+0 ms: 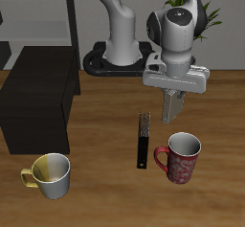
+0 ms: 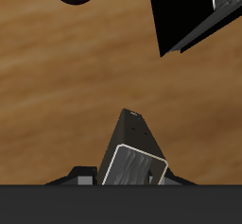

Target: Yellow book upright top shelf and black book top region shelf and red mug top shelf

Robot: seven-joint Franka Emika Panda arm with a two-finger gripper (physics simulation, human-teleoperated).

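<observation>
wooden tabletop lies under my gripper point(image 1: 172, 106), whose jaws clamp the yellow book point(image 2: 132, 152), with the black book point(image 1: 144, 140) upright at one o'clock from it.

A white robot arm reaches forward from the tabletop's back edge, wrist bent downward. Its pincer point(image 1: 172, 106) hangs above the tabletop's middle, fingers seemingly clamped on a small object.
</observation>
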